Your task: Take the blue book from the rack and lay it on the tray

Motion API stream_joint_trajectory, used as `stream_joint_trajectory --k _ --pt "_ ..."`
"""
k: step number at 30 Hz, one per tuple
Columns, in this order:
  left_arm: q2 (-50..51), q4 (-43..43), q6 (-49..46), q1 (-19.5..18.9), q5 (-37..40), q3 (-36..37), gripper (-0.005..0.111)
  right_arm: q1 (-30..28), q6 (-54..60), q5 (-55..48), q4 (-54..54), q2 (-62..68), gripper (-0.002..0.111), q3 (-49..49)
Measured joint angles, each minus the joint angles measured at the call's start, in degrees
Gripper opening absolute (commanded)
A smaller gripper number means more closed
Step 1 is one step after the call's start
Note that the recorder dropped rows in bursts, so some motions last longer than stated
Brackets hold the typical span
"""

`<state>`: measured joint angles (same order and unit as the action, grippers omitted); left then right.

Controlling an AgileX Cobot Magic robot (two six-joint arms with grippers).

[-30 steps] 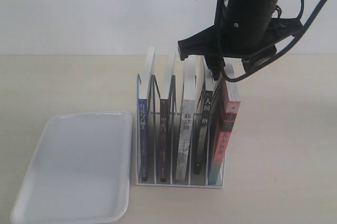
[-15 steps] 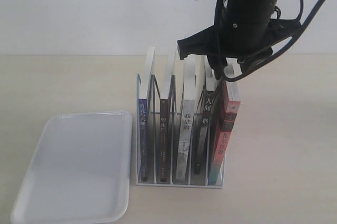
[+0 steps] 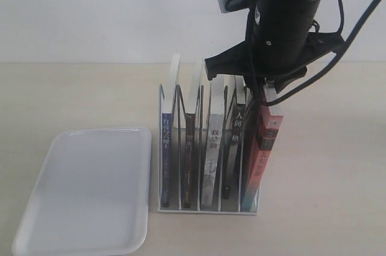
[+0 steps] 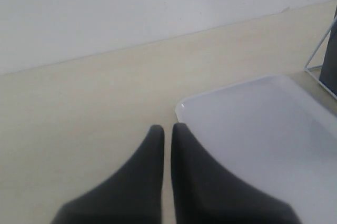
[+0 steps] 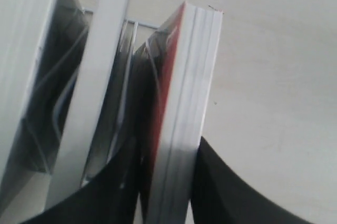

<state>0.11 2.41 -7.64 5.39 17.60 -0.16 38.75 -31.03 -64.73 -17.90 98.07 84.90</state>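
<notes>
The blue book point(image 3: 164, 147) stands upright in the leftmost slot of the white wire rack point(image 3: 205, 209), untouched. My right gripper point(image 3: 260, 87) comes down from above at the rack's rightmost slot. It is closing on the top of the red-spined book point(image 3: 264, 147), whose white page edge point(image 5: 189, 103) sits between the two dark fingers of the right gripper point(image 5: 168, 179). The white tray point(image 3: 90, 190) lies flat left of the rack with nothing on it. My left gripper point(image 4: 167, 129) is shut with nothing in it, hovering by the tray's corner point(image 4: 184, 109).
A black-spined book point(image 3: 232, 147), a grey-white one point(image 3: 211, 153) and a dark thin one point(image 3: 187, 147) fill the middle slots. A wire end of the rack point(image 4: 318, 55) shows beyond the tray. A white wall backs the beige table point(image 3: 325, 177).
The right arm has come down slightly, and the red-spined book between its fingers now leans further right at the top. The blue book has shifted slightly right with the rack; the tray has not moved.
</notes>
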Motion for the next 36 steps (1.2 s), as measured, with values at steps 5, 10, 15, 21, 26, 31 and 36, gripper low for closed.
stream_joint_trajectory --k 5,10,15,21,26,31,36 --pt "0.0 0.0 0.0 0.0 0.0 0.0 0.005 0.0 -0.3 0.0 0.0 0.0 0.001 0.0" --pt "0.0 0.0 0.0 0.0 0.0 0.0 0.005 0.0 -0.3 0.0 0.0 0.0 0.000 0.0" --pt "0.0 0.0 0.0 0.0 0.0 0.0 0.005 0.0 -0.5 0.0 -0.1 0.0 0.000 0.0" --pt "0.0 0.0 0.0 0.0 0.0 0.0 0.005 0.0 -1.2 0.0 -1.0 0.1 0.000 0.0" --pt "0.0 0.0 0.0 0.0 0.0 0.0 0.005 0.0 -2.6 0.0 -2.5 0.1 0.000 -0.2" --pt "0.0 0.0 0.0 0.0 0.0 0.0 0.005 0.0 -2.8 0.0 -2.8 -0.2 0.000 -0.2" --pt "0.0 0.0 0.0 0.0 0.0 0.0 0.005 0.0 -2.8 0.0 -3.7 -2.3 0.000 0.2"
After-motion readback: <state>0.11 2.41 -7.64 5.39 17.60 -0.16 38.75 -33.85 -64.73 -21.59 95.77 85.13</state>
